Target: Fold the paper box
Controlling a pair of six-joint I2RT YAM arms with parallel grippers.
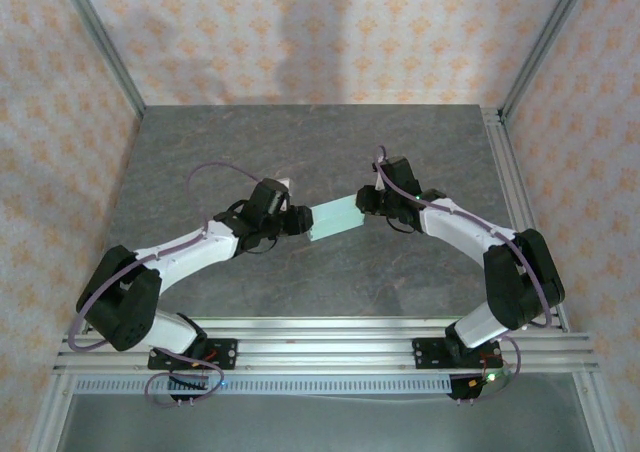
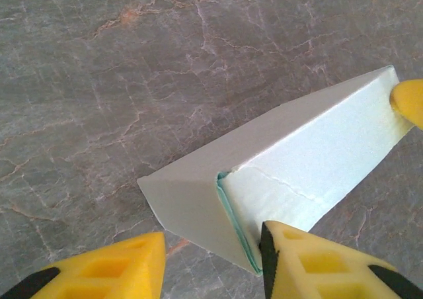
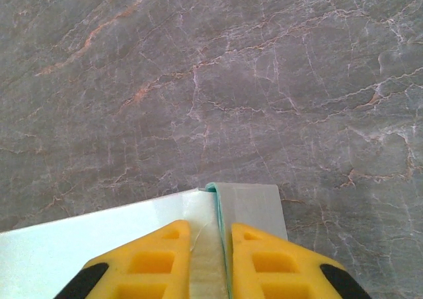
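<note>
Observed right pincer [image 3: 209, 226] clamped on one end of paper box [image 1: 335, 218]; found left pincer [image 2: 211, 236] parted, straddling opposite end.

In the top view the left arm [image 1: 180, 247] is stretched from the lower left toward the centre of the frame, and the right arm [image 1: 470, 227] from the lower right, so that the wrists are turned toward each other. The left fingers [image 2: 310, 259] are held apart (one at each lower corner of the wrist view). The right fingers [image 3: 158, 253] are closed on an edge of the paper box [image 3: 66, 239].
</note>
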